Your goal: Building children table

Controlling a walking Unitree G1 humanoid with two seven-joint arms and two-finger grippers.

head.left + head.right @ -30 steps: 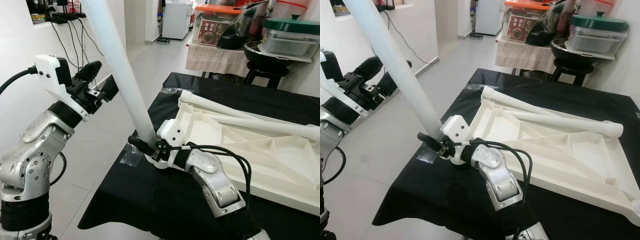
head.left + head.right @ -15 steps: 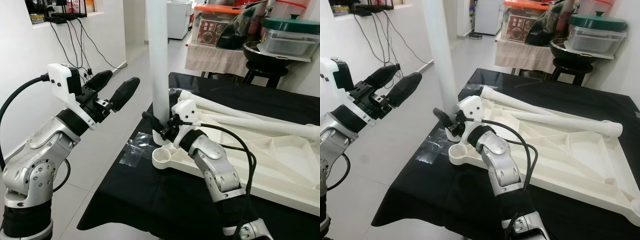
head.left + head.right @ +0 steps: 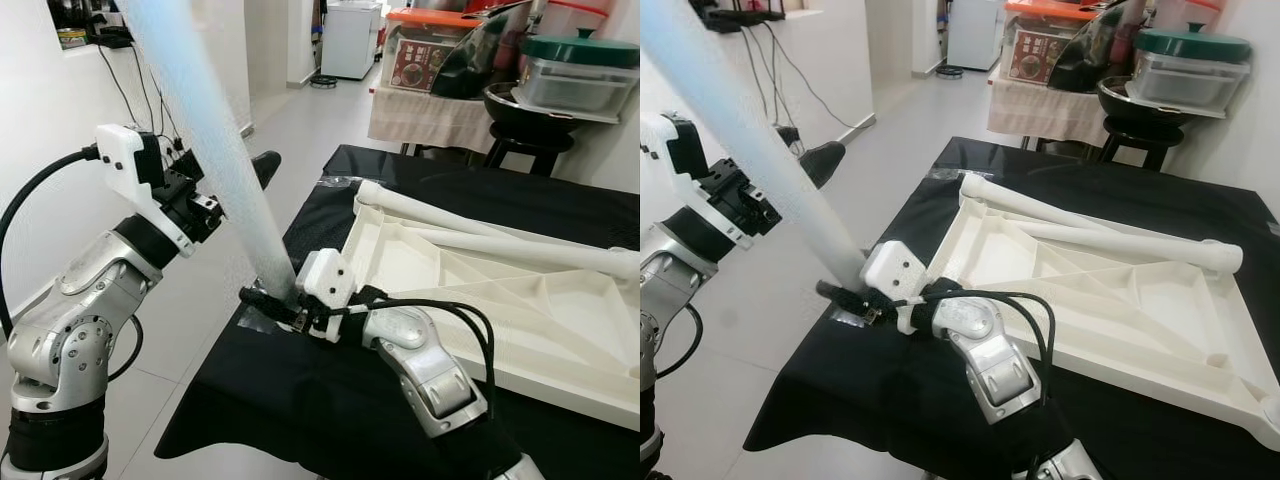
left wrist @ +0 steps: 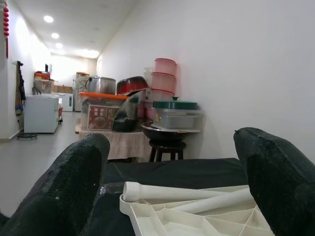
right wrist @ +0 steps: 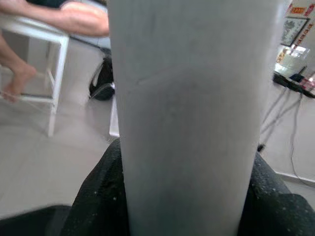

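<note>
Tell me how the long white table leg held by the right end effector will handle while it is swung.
The table leg looks rigid, showing no bend along its length. Gripped near its bottom end by the right end effector, it likely levers hard against the fingers. Its smooth round surface may twist or slip.

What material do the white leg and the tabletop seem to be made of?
Leg: probably matte white plastic; smooth, uniform, faintly grainy in the right wrist view, where the right gripper clamps it. Tabletop: apparently moulded cream plastic; its upturned underside shows thin ribs and round corner sockets.
</note>
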